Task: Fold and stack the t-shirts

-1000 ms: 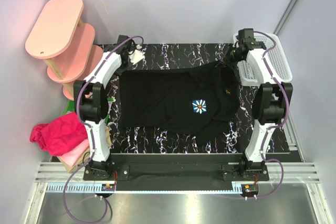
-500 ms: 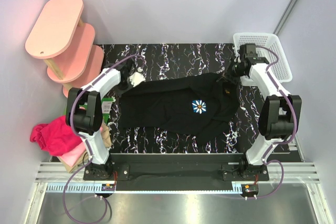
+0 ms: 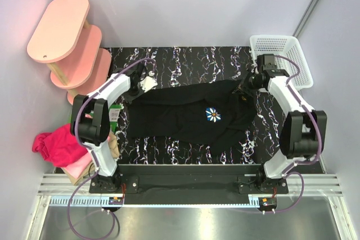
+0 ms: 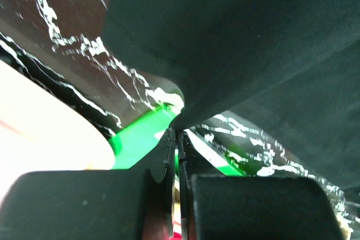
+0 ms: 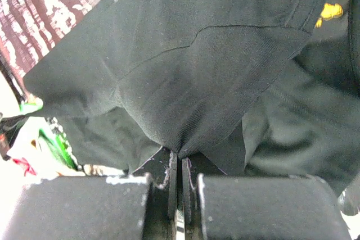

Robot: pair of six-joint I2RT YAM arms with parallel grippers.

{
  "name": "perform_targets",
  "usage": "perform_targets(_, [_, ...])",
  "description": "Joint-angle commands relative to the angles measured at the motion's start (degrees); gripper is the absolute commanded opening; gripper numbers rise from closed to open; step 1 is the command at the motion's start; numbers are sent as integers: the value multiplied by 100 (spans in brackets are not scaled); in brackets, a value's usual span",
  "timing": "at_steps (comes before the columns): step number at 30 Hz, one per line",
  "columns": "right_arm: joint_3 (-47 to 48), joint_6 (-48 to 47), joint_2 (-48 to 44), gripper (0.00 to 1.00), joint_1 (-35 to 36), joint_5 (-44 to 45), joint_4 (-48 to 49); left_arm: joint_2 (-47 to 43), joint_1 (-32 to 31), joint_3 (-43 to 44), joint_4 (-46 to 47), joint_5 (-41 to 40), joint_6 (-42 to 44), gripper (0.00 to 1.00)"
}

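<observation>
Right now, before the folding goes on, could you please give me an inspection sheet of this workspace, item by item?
Surface: black marbled table, mostly covered by one shirt.
Job's things: black t-shirt spread on the table, daisy print facing up, its far edge pinched at both ends; magenta t-shirt bunched beyond the table's left side, on a paler pink cloth.
Clutter: green packet at the table's left edge.
Grippers: left gripper and right gripper, each shut on the black t-shirt.
Cables: purple cables loop along both arms and at their bases.
Surroundings: pink shelf far left; white basket far right; plain walls.
</observation>
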Motion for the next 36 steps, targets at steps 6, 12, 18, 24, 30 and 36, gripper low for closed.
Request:
perform_targets(6, [38, 52, 589, 0, 22, 403, 269, 155, -307, -264, 277, 127, -231, 0])
perform_targets(12, [-270, 8, 378, 39, 22, 544, 217, 146, -298, -836, 567, 4, -170, 0])
perform_targets(18, [291, -62, 35, 57, 22, 869, -292, 24, -228, -986, 637, -329, -21, 19])
perform_targets(24, [1178, -115, -62, 55, 39, 729, -469, -275, -149, -381, 541, -611, 129, 88])
perform_targets(30, [1742, 166, 754, 52, 250, 158, -83, 84, -587, 850, 41, -322, -292, 91])
perform_targets(36, [2234, 158, 1958, 49, 374, 157, -47, 1321, -1133, 1500, -65, -251, -565, 84])
